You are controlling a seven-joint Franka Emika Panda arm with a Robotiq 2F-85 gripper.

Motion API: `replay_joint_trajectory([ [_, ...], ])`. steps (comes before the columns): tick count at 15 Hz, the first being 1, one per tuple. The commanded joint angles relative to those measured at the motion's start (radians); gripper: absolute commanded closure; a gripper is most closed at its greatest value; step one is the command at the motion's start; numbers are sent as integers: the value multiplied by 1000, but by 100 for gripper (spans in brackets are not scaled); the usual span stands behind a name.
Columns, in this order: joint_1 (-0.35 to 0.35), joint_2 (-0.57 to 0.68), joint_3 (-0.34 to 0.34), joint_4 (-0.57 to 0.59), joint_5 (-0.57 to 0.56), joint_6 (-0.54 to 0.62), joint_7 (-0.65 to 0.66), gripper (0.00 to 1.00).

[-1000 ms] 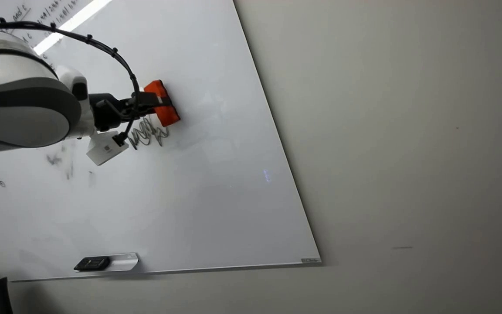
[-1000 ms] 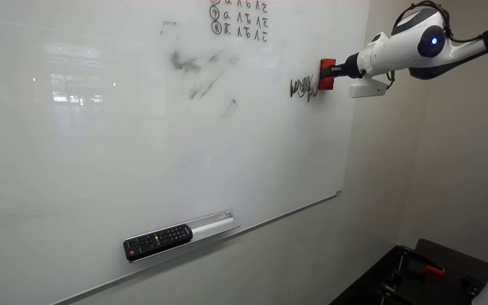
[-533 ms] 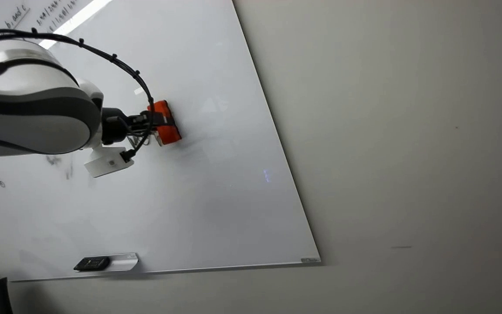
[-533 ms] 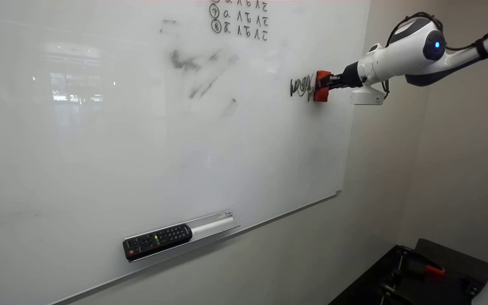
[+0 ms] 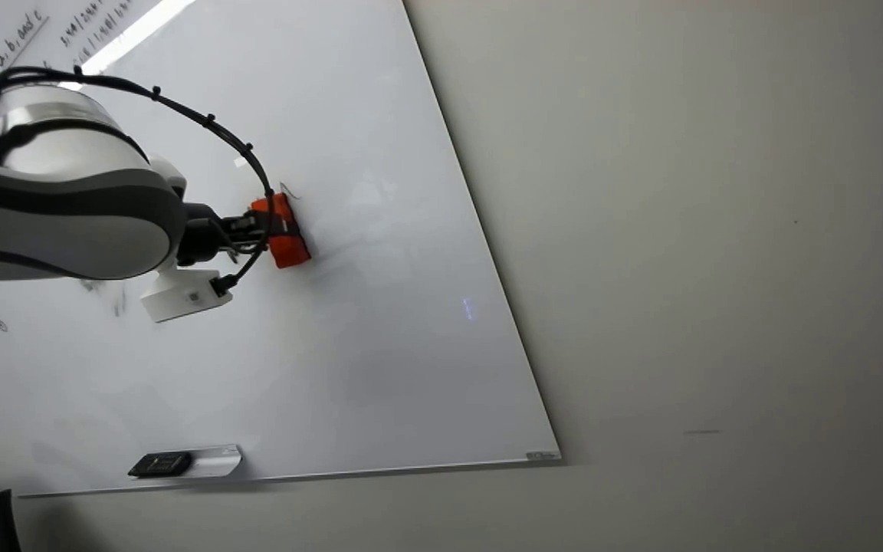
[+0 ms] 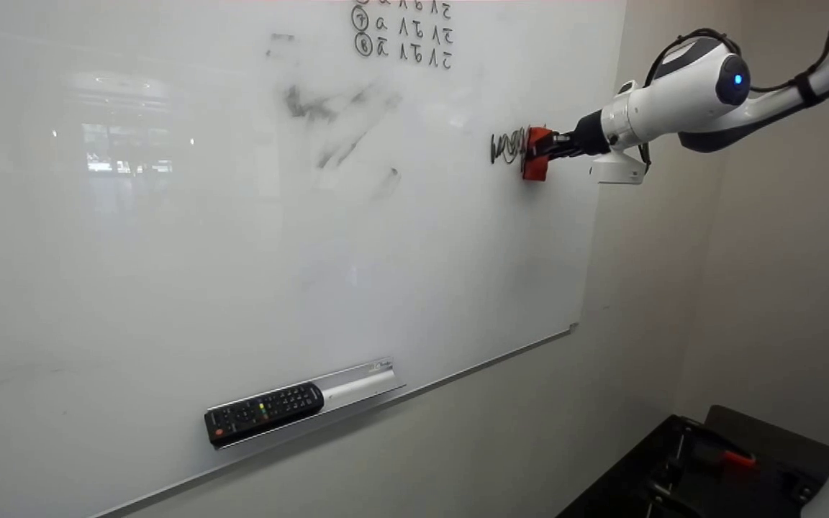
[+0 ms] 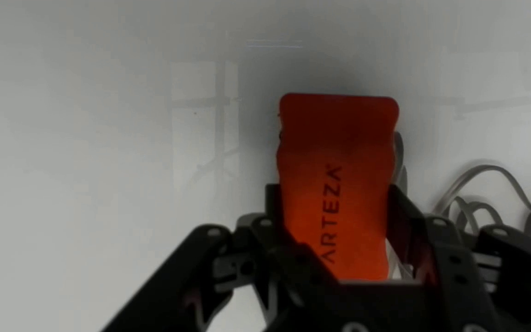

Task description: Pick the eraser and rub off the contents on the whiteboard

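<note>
- I had the gripper (image 7: 334,203) clamped on the sides of the orange-red eraser (image 7: 339,129).
- In an exterior view, I saw the eraser at the right end of the black scribble (image 6: 506,146) on the whiteboard (image 6: 206,288), hiding some strokes.
- A remote (image 6: 265,414) lay in the small tray (image 6: 360,373) below.

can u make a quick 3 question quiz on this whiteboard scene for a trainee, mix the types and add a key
1. Multiple choice: which word shows on the orange-red eraser in the gripper?
A) EXPO
B) ARTEZA
C) STAPLES

2. True or false: part of the black scribble shows uncovered on the whiteboard in an exterior view.

3. Short answer: what black item lies in the tray near the whiteboard's lower edge?

Key: 1. B; 2. True; 3. A remote control.
</note>
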Motion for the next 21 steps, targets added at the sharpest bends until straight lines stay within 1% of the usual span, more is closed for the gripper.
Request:
replay_joint_trajectory([
  [1,77,66,25,42,5,7,2,70],
  [3,94,73,44,35,19,0,-12,70],
  [5,104,78,78,25,34,-25,-16,70],
  [9,124,88,156,10,53,-113,-3,70],
  [13,143,100,222,-10,70,-232,9,70],
  [18,127,109,296,-20,151,-338,-35,70],
  [21,99,87,306,-23,196,-363,-93,70],
])
